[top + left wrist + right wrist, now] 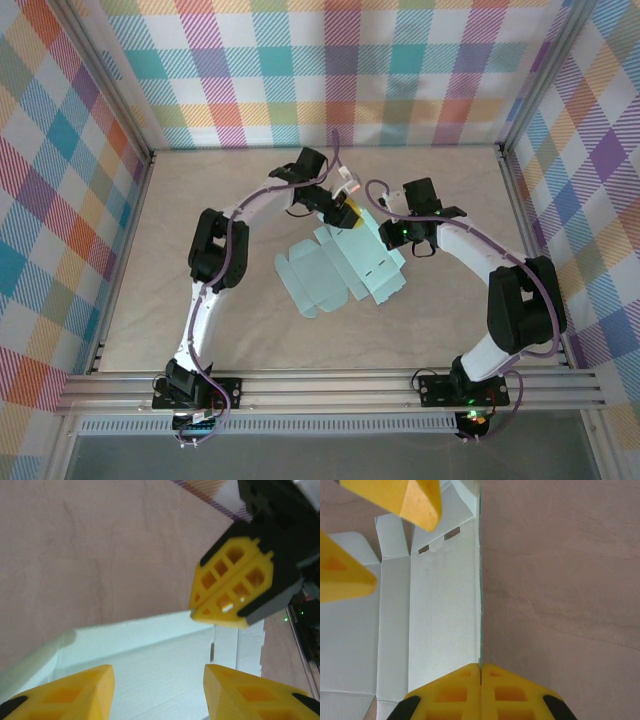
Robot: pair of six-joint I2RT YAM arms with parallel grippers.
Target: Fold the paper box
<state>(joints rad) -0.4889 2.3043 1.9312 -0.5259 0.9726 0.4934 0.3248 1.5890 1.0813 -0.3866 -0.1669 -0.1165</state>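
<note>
Top external: the paper box (340,278), a pale mint die-cut sheet, lies opened out mid-surface (210,190), flaps & tabs spread. The left gripper (345,213) hovers at its far edge. The fold looks barely begun.

Left wrist: the left gripper's jaws stand wide apart and hold nothing, one yellow finger over each side of the card; can't tell if they touch it. Opposite is the right gripper (220,614), jaws pressed together at the sheet's far edge, where a panel seems lifted. Risk, as I judge it: if the left jaws press that panel while the right pinch is shallow, the thin card could slip out or crease off its score line.

Right wrist: the right gripper's jaws are clamped on the panel's edge, seen edge-on as a thin line running into the seam btwn them. The rest of the sheet lies flat to the left w/ two small slots (452,534). The left gripper's fingers (415,500) show top left, apart. A hard pull could tear the card or drag the whole sheet, since nothing pins it.
</note>
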